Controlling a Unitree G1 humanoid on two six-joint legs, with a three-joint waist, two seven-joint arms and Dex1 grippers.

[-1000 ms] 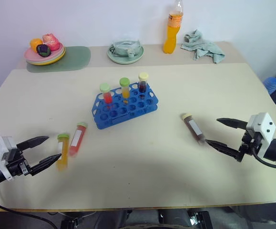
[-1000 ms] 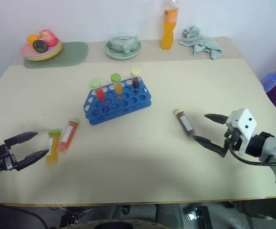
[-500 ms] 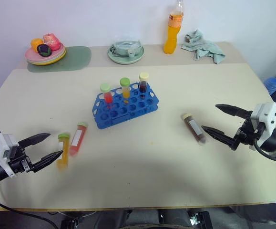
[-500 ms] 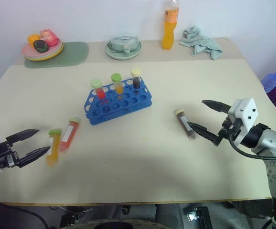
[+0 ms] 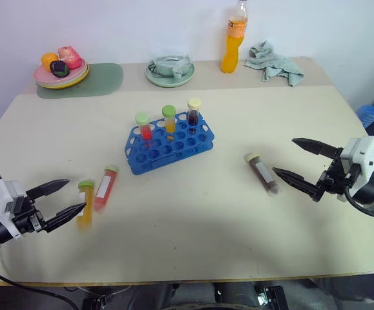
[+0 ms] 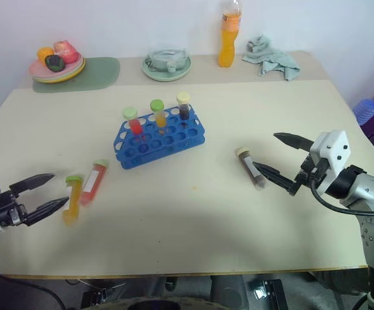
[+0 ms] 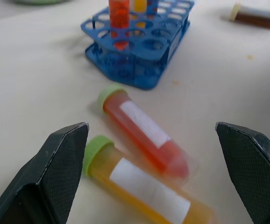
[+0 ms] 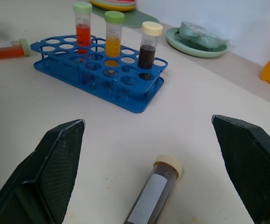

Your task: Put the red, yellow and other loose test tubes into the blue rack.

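From the left eye view, the bright blue plastic rack with its grid of round holes stands mid-table with three capped tubes already upright in its back row, while three loose tubes lie flat around it: a clear red-filled tube with a green cap and a yellow-orange tube with a green cap in front of the rack toward the robot's left, touching or nearly so, and a dark brown tube with a cream cap to the rack's right. The left gripper hangs with its fingers spread just beside the yellow-orange tube, and the right gripper is likewise spread, just short of the brown tube's rounded end. The right eye view adds nothing further. The left wrist view shows what the head views cannot: the yellow and red tubes lie side by side between the spread fingers, so I judge the closing should be centred on the yellow one alone, lest it drag its neighbour. The right wrist view shows the brown tube lying lengthwise toward the camera, cap toward the rack; turning the wrist to pinch across its body would likely serve best
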